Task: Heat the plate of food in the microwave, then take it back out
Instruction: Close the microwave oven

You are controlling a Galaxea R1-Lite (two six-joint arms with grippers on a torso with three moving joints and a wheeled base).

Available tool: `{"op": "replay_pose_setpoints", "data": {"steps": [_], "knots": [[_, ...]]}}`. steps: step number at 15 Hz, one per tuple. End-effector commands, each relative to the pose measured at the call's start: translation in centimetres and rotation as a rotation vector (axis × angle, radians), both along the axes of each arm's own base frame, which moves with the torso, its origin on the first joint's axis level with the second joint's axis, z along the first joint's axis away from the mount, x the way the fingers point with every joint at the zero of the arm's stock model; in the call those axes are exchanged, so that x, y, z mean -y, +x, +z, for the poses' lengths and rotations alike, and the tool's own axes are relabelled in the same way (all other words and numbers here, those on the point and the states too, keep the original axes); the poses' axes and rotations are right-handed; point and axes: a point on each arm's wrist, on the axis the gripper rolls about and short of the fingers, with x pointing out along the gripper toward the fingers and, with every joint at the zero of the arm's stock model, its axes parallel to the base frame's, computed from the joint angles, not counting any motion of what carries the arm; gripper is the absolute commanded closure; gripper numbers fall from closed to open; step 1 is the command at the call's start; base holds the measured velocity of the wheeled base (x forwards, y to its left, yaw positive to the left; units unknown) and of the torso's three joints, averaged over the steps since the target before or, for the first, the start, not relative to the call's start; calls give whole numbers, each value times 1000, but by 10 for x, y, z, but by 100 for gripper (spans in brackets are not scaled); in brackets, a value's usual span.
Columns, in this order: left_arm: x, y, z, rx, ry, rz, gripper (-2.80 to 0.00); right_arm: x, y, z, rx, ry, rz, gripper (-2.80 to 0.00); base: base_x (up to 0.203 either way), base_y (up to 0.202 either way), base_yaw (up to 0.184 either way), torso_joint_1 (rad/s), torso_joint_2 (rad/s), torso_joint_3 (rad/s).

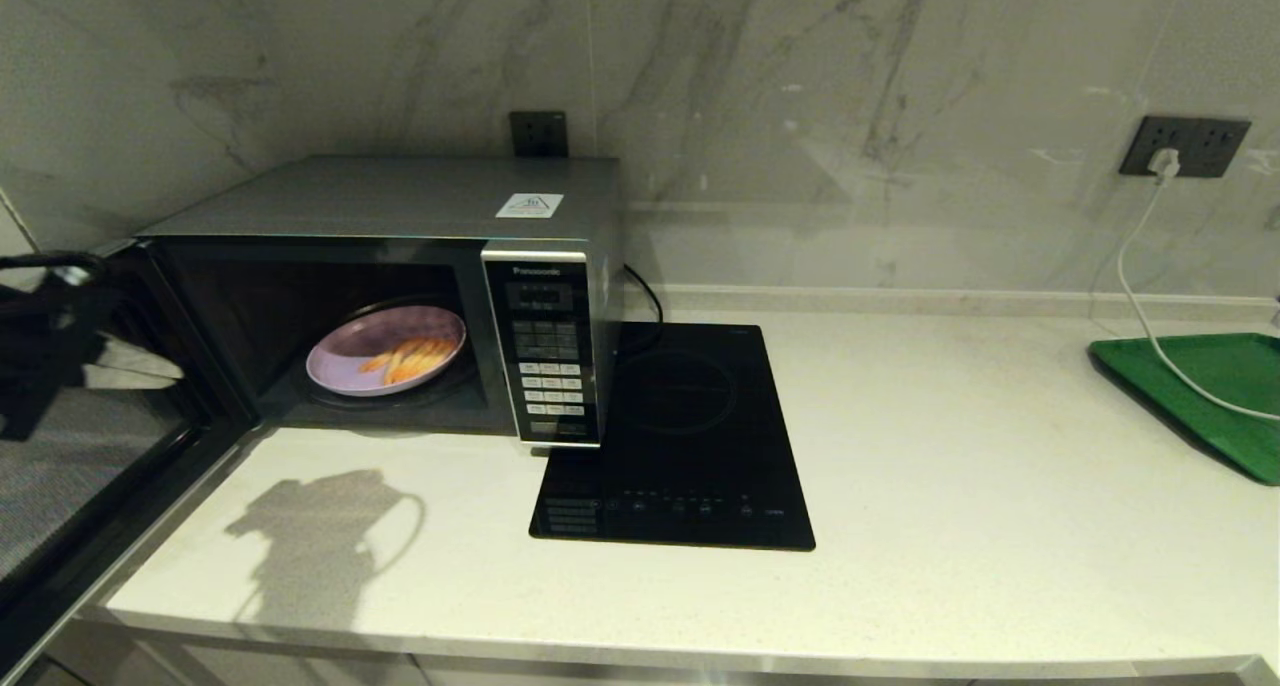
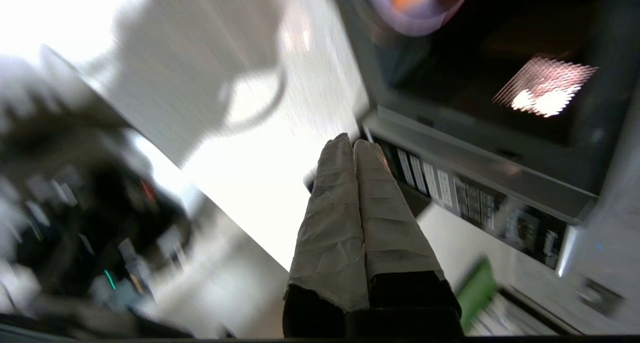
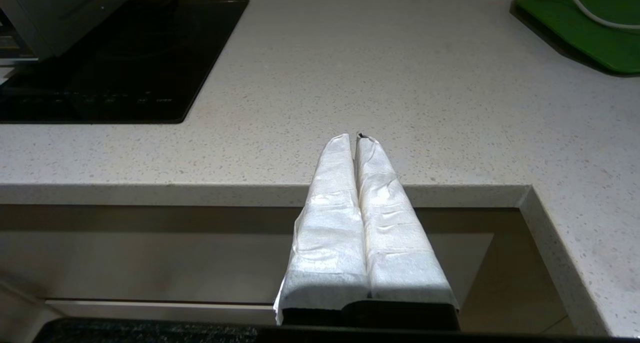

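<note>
The microwave [image 1: 400, 206] stands at the counter's back left with its dark glass door [image 1: 90, 466] swung wide open towards me. Inside, on the turntable, rests the lilac plate of food [image 1: 386, 350] with orange-yellow sticks on it. The left wrist view shows the plate [image 2: 415, 8] in the cavity and the button panel [image 2: 475, 193]. My left gripper [image 2: 352, 142] is shut and empty, at the far left, in front of the open door. The left arm [image 1: 45, 306] is a dark shape beside the door. My right gripper [image 3: 353, 137] is shut and empty, low at the counter's front edge.
A flat black induction hob [image 1: 680, 436] lies just right of the microwave. A green tray [image 1: 1200, 396] sits at the far right with a white cable [image 1: 1140, 296] running onto it from a wall socket. The open door takes up the space left of the counter.
</note>
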Motion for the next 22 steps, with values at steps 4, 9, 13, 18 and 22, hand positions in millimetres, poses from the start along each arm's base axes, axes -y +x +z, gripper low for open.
{"op": "replay_pose_setpoints", "data": {"steps": [4,9,13,18,22], "knots": [[-64,-82,62,164,458,139,0,0,0,0,0,0,1,0,0,0,0,0,0,0],[-120,-73,69,97,588,288,0,0,0,0,0,0,1,0,0,0,0,0,0,0],[-166,-67,38,-57,578,373,0,0,0,0,0,0,1,0,0,0,0,0,0,0],[-169,-72,22,-152,476,367,0,0,0,0,0,0,1,0,0,0,0,0,0,0],[-152,-76,18,-172,337,289,0,0,0,0,0,0,1,0,0,0,0,0,0,0]]}}
